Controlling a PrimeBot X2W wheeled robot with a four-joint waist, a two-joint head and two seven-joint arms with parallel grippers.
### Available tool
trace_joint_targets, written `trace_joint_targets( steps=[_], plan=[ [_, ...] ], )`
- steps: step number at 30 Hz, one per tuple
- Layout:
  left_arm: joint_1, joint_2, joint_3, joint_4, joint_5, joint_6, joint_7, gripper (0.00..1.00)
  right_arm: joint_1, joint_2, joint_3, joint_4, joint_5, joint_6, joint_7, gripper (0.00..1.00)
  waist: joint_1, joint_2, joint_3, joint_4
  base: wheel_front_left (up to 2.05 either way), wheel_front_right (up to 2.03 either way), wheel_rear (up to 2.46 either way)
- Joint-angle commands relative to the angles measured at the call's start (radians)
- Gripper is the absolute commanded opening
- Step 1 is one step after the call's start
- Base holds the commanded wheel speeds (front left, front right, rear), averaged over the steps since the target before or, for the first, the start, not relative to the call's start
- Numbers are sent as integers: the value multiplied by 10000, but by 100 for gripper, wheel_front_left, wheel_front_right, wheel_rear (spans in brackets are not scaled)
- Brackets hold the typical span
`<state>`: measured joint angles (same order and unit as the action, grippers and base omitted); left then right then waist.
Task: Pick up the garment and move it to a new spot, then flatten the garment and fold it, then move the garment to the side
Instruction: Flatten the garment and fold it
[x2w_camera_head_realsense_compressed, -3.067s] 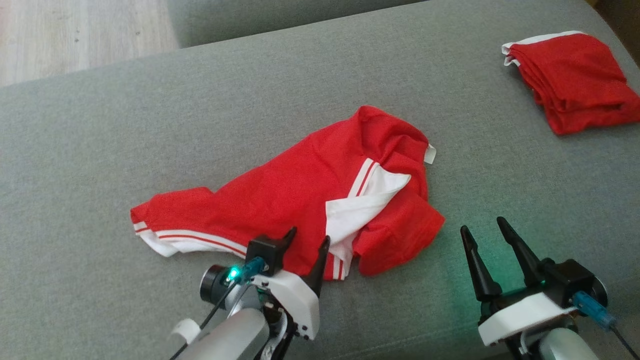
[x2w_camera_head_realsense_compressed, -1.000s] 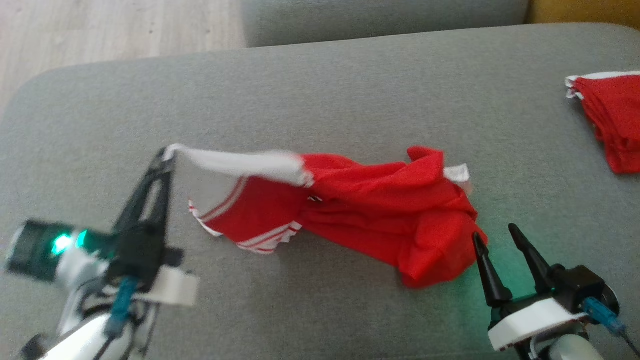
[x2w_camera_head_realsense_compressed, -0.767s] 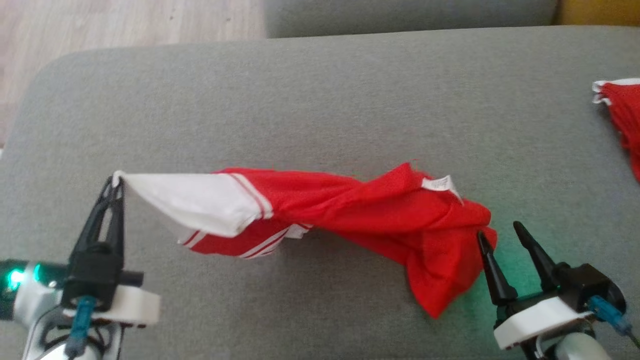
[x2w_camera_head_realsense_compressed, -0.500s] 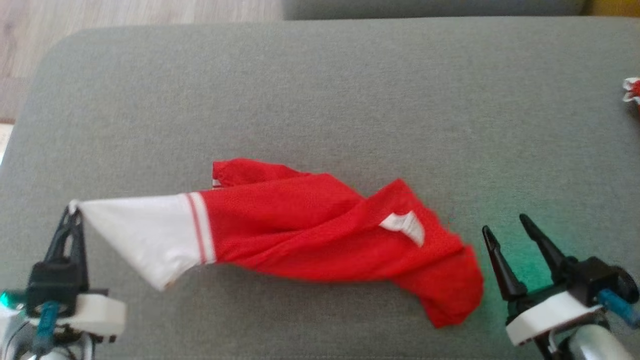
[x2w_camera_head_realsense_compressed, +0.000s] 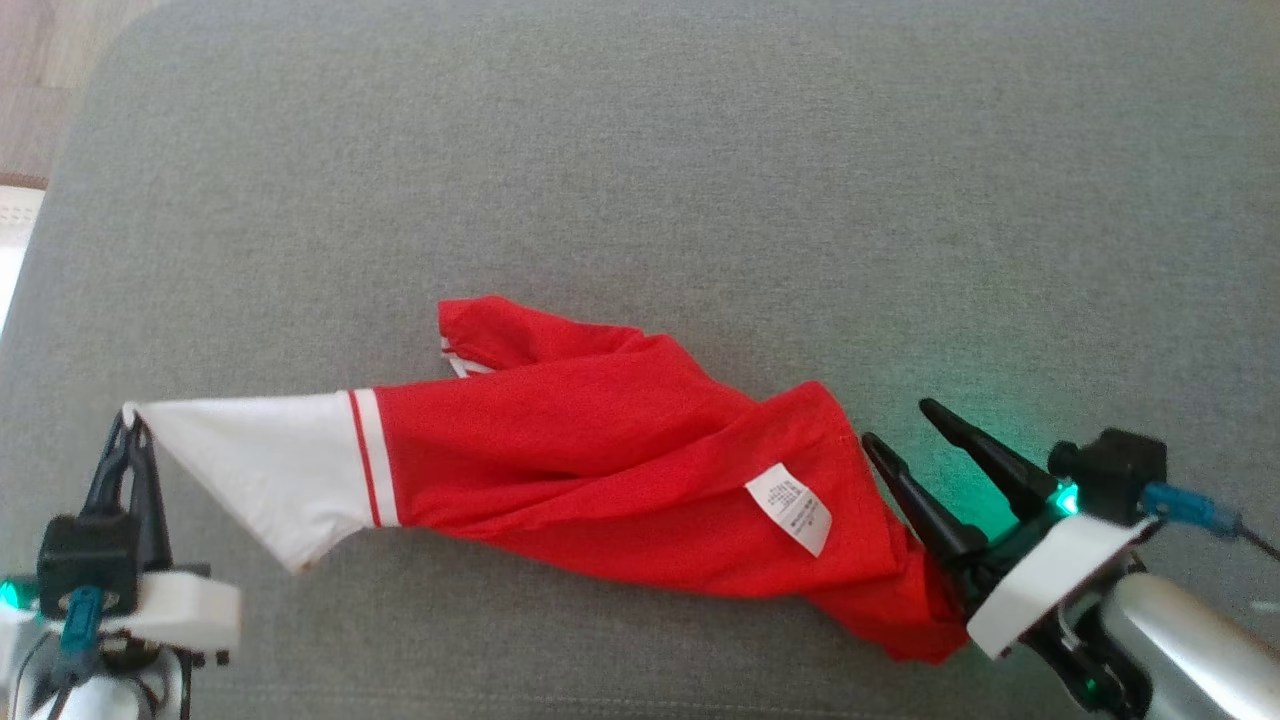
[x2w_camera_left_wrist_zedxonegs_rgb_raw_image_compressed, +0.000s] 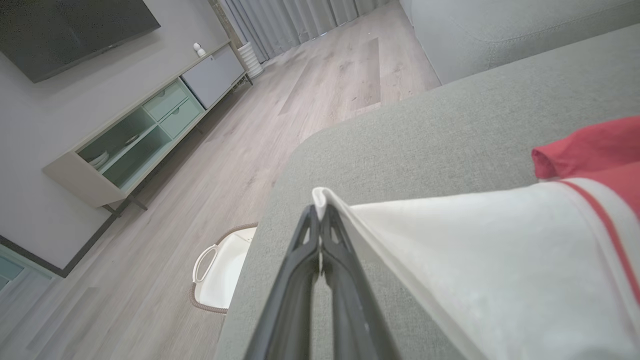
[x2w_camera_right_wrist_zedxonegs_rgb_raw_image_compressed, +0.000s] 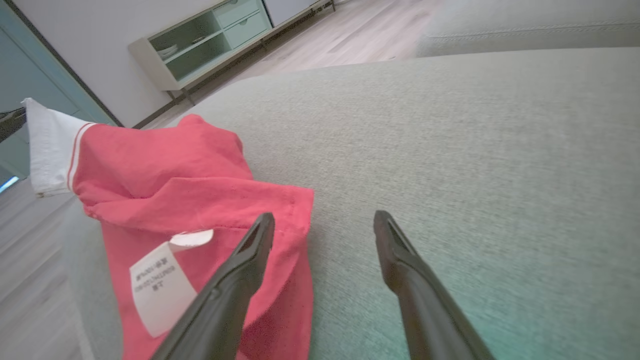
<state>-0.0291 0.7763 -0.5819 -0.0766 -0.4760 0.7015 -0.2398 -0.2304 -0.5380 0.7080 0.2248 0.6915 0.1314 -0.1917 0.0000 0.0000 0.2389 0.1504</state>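
The garment (x2w_camera_head_realsense_compressed: 620, 470) is red with a white, red-striped end and a white care label. It lies stretched across the grey sofa cushion (x2w_camera_head_realsense_compressed: 640, 200). My left gripper (x2w_camera_head_realsense_compressed: 130, 425) at the lower left is shut on the tip of the white end (x2w_camera_left_wrist_zedxonegs_rgb_raw_image_compressed: 450, 250), holding it taut and slightly lifted. At the garment's other, red end (x2w_camera_right_wrist_zedxonegs_rgb_raw_image_compressed: 190, 200), my right gripper (x2w_camera_head_realsense_compressed: 895, 425) stands open. Its left finger (x2w_camera_right_wrist_zedxonegs_rgb_raw_image_compressed: 240, 270) is over the red cloth's edge and its right finger is over bare cushion.
The cushion's rounded left edge (x2w_camera_head_realsense_compressed: 60, 200) drops to a wooden floor (x2w_camera_left_wrist_zedxonegs_rgb_raw_image_compressed: 200, 175). On that floor, close to the sofa, lies a white tray-like object (x2w_camera_left_wrist_zedxonegs_rgb_raw_image_compressed: 220, 270). A low cabinet (x2w_camera_left_wrist_zedxonegs_rgb_raw_image_compressed: 145, 130) stands by the wall. Open cushion stretches behind and to the right of the garment.
My left gripper has dragged the garment leftward by its white end, pulling it out long. The head camera has turned left and down. My right gripper has tilted in toward the red end.
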Motion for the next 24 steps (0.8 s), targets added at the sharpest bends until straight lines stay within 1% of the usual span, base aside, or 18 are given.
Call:
trace_joint_targets(
  steps=[1, 2, 3, 4, 5, 6, 7, 8, 9, 10, 13, 18, 23, 24],
  plan=[
    [-714, 308, 435, -96, 109, -46, -132, 0, -335, -406, 391, -387, 500, -7, 87, 100, 0, 0, 14, 38, 0, 0, 0],
    [-776, 267, 404, -54, 140, -81, -136, 0, -492, -522, 664, -445, 794, -7, 143, 100, 0, 0, 17, 54, 0, 0, 0],
    [-825, 232, 379, -15, 164, -108, -140, 0, -644, -615, 899, -468, 1060, -7, 184, 96, 0, 0, 14, 69, 0, 0, 0],
    [-864, 203, 356, 23, 183, -138, -144, 0, -775, -676, 1126, -483, 1352, -7, 241, 92, 0, 0, 7, 86, 0, 0, 0],
    [-897, 181, 335, 59, 200, -170, -147, 0, -904, -723, 1349, -512, 1649, -7, 297, 84, 0, 0, 0, 105, 0, 0, 0],
    [-928, 164, 325, 102, 205, -205, -151, 0, -1020, -754, 1521, -515, 1978, -7, 344, 81, 0, 0, -8, 122, 0, 0, 0],
    [-954, 149, 320, 149, 206, -242, -155, 0, -1111, -774, 1676, -491, 2358, -7, 455, 82, 0, 0, -19, 140, 0, 0, 0],
    [-979, 134, 313, 189, 209, -278, -158, 0, -1210, -819, 1870, -493, 2716, -7, 632, 85, 0, 0, -21, 167, 0, 0, 0],
    [-1008, 116, 303, 222, 215, -307, -161, 0, -1316, -877, 2036, -503, 3060, -7, 802, 91, 0, 0, -20, 187, 0, 0, 0],
    [-1050, 92, 281, 246, 231, -338, -163, 0, -1408, -939, 2160, -526, 3455, -7, 979, 100, 0, 0, -15, 226, 0, 0, 0],
    [-1173, 34, 197, 328, 288, -427, -167, 0, -1692, -1206, 2387, -777, 4761, -7, 1600, 100, 0, 0, 6, 312, 0, 0, 0],
    [-1383, -58, 60, 461, 364, -552, -167, 0, -2087, -1800, 2530, -1251, 6513, -7, 2510, 100, 0, 0, 42, 459, 0, 0, 0],
    [-1564, -193, -104, 635, 447, -635, -153, 0, -2226, -2179, 2681, -1180, 7552, -7, 3211, 100, 0, 0, 63, 620, 0, 0, 0],
    [-1564, -193, -104, 635, 447, -635, -153, 0, -2226, -2179, 2681, -1180, 7552, -7, 3211, 100, 0, 0, 63, 620, 0, 0, 0]
  ],
)
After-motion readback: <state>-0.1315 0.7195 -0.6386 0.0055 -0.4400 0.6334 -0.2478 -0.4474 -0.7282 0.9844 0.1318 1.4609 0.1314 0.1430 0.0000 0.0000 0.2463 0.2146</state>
